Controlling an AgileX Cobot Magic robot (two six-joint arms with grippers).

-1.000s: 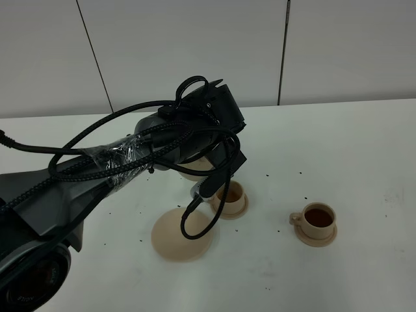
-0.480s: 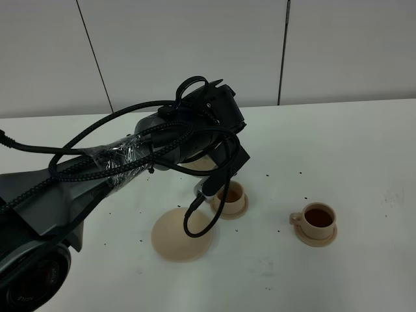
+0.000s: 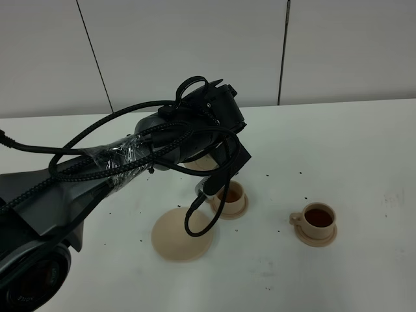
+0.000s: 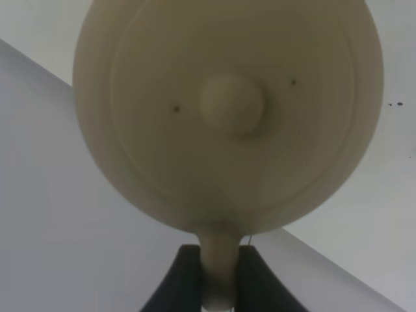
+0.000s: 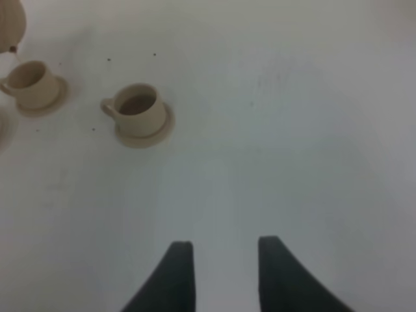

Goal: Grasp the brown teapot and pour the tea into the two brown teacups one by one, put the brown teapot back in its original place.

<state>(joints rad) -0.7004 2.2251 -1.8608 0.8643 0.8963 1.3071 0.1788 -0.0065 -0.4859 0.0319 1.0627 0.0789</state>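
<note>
Here the left pincer (image 4: 220, 289) pinches the brown teapot (image 4: 227, 110) by its handle (image 4: 218, 257), aloft at eleven o'clock of one teacup (image 3: 229, 195); the other teacup (image 3: 318, 218) stands at its four o'clock. The right pincer (image 5: 221, 260) hangs spread above the desk (image 5: 292, 130).

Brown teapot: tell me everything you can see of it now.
The brown teapot is round, squat, matte light tan, with a flat lid, a round knob and two dark specks on the lid. The left gripper is shut on its handle, holding it in the air. In the exterior view the arm hides most of it; it hangs over the teacup beside the large saucer.
</note>
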